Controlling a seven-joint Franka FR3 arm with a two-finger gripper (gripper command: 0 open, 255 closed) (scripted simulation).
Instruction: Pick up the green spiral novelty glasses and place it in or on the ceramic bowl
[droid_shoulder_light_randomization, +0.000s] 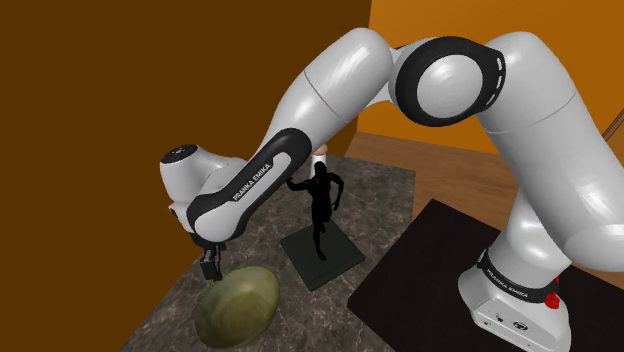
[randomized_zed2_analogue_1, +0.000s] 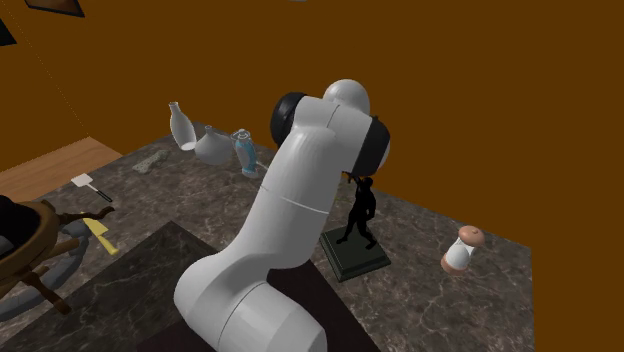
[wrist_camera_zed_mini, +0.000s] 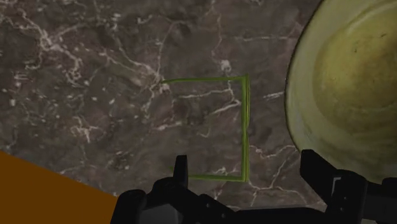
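One pincer (wrist_camera_zed_mini: 246, 159), one pair of glasses (wrist_camera_zed_mini: 245, 127), one bowl (wrist_camera_zed_mini: 347, 76).
The pincer hangs low over the marble bench (wrist_camera_zed_mini: 95, 83), its two black fingers spread and touching nothing. The glasses show as a thin green outline lying flat on the bench below the pincer, with one edge running out from between the fingers. They lie just beside the olive bowl, not touching it. In the shoulder view one black statuette (droid_shoulder_light_randomization: 320, 205) stands on a dark base near the bowl. In the second exterior view three small vessels (randomized_zed2_analogue_1: 212, 143), two white and one bluish, stand by the wall, and one white-and-tan shaker (randomized_zed2_analogue_1: 462, 250) stands well apart from them.
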